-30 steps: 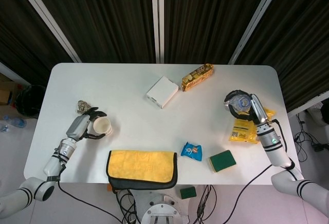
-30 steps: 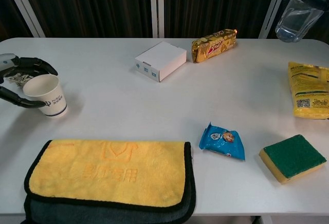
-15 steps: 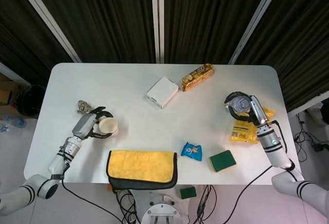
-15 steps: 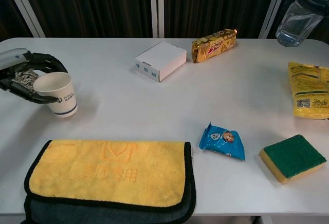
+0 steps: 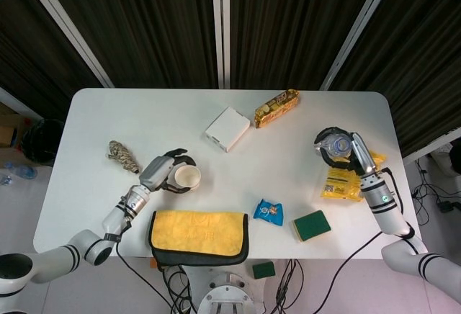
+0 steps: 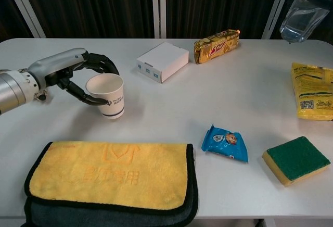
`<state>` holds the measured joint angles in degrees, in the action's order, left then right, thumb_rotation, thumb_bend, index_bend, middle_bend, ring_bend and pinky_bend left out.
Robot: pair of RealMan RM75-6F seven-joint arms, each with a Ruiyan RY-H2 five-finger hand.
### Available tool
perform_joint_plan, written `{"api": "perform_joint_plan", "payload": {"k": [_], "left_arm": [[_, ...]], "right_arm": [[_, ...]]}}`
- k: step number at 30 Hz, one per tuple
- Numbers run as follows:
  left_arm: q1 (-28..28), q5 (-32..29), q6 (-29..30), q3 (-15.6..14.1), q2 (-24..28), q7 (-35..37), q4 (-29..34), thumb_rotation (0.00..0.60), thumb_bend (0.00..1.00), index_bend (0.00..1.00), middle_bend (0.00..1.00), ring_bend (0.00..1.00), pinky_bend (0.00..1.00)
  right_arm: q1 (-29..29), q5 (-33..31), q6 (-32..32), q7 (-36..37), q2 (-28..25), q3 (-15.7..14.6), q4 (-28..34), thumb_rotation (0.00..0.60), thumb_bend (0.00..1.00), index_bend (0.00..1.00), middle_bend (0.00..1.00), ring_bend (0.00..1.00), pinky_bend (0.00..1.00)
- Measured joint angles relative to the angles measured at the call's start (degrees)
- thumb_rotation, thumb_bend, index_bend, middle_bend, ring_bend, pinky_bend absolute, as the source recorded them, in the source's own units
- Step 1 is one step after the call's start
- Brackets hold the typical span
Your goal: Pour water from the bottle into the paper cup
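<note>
Paper cup point(image 6: 107, 95) upright, empty, left hand point(image 6: 78, 76) fingers around it, right hand point(image 5: 358, 154) fingers gripping water-holding bottle point(image 6: 302, 16)

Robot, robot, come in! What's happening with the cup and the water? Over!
Left robot hand holds paper cup, upright. Right robot hand holds bottle aloft. Nothing poured yet. Nothing between them.

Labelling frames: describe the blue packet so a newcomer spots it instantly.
Start at the yellow cloth on the table's near edge. Just off its right end lies the blue packet, with the green sponge beyond it. It is the only blue, crinkled wrapper on the table.
</note>
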<state>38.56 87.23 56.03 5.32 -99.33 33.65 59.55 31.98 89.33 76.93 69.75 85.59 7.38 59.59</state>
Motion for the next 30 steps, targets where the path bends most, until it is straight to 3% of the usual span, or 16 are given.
{"api": "perform_joint_plan", "payload": {"k": [8, 30], "left_arm": [[3.55, 0.08, -0.58, 1.0, -6.17, 0.56, -5.65, 0.6, 0.15, 0.36, 0.44, 0.13, 0.17], [8.7, -1.57, -1.88, 3.04, -12.04, 0.74, -9.62, 0.6, 0.15, 0.38, 0.45, 0.13, 0.19]], "right_arm": [[-0.18, -1.04, -0.24, -0.75, -1.1, 0.94, 1.17, 0.6, 0.46, 0.83, 0.56, 0.39, 0.34], [-0.26, -1.51, -1.15, -0.22, -0.33, 1.27, -0.27, 0.6, 0.46, 0.83, 0.56, 0.39, 0.34]]}}
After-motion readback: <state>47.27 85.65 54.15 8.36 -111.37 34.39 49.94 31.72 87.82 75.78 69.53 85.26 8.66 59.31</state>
